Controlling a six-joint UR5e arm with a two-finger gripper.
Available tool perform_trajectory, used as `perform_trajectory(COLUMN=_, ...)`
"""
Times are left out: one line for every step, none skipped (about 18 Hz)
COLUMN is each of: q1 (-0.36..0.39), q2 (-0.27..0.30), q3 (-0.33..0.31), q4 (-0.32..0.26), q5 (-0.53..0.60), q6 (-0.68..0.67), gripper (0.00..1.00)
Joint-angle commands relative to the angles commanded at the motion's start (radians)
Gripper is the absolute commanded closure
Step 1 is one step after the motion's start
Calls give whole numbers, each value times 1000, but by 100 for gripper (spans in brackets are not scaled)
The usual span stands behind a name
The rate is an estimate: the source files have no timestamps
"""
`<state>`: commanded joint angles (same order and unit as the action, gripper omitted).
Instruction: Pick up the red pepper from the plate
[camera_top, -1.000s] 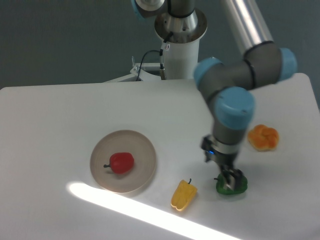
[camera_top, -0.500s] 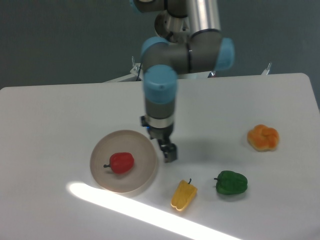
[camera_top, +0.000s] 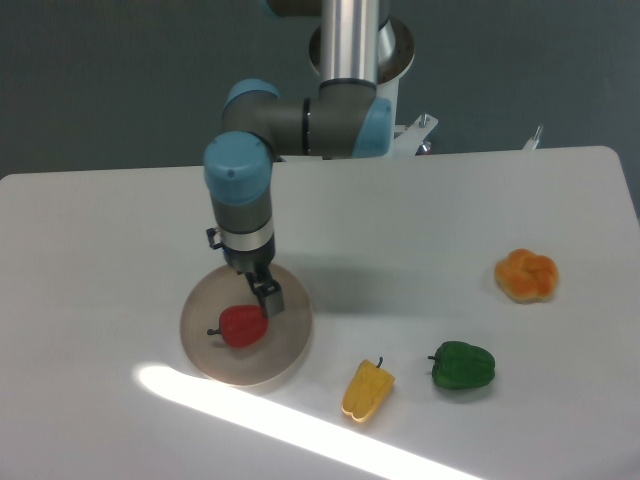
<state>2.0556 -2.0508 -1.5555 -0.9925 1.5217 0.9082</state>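
Note:
The red pepper (camera_top: 243, 325) lies a little left of centre on the round beige plate (camera_top: 290, 345), its dark stem pointing left. My gripper (camera_top: 266, 296) points down over the plate. Its fingertips hang just above the pepper's upper right edge. The jaws look open and hold nothing. I cannot tell whether a finger touches the pepper.
A yellow elongated pepper (camera_top: 366, 389) lies just right of the plate's front edge. A green bell pepper (camera_top: 463, 366) lies further right. An orange pepper (camera_top: 526, 275) sits near the right side of the table. The robot's base (camera_top: 355, 60) stands at the back.
My gripper has moved left from the green pepper, across the table, to above the plate and the red pepper. The green pepper stayed on the table. No object has moved.

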Motion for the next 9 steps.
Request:
perform_trajectory(q1=-2, q2=-8, q3=5, q4=17, q5=0, q6=0, gripper=0)
perform_trajectory(q1=-5, q2=-14, q3=6, q4=35, q5=0, q6=-9, gripper=0)
perform_trajectory(q1=-8, q2=-18, q3=8, q4=38, q5=0, q6=-14, gripper=0)
perform_trajectory(q1=-8, q2=-26, q3=11, q4=38, q5=0, q6=-12, gripper=0)
perform_trajectory(q1=-9, q2=-29, q3=11, q4=38, q5=0, q6=-12, gripper=0)
perform_trajectory(q1=-9, q2=-31, q3=11, q4=38, q5=0, q6=-14, gripper=0)
perform_trajectory(q1=-9, q2=-35, q3=14, q4=38, q5=0, q6=-14, gripper=0)
perform_trajectory(q1=-9, q2=-40, q3=15, q4=38, q5=0, q6=-14, gripper=0)
perform_trajectory(q1=-11, q2=-42, q3=18, q4=40, q5=0, q6=-14, gripper=0)
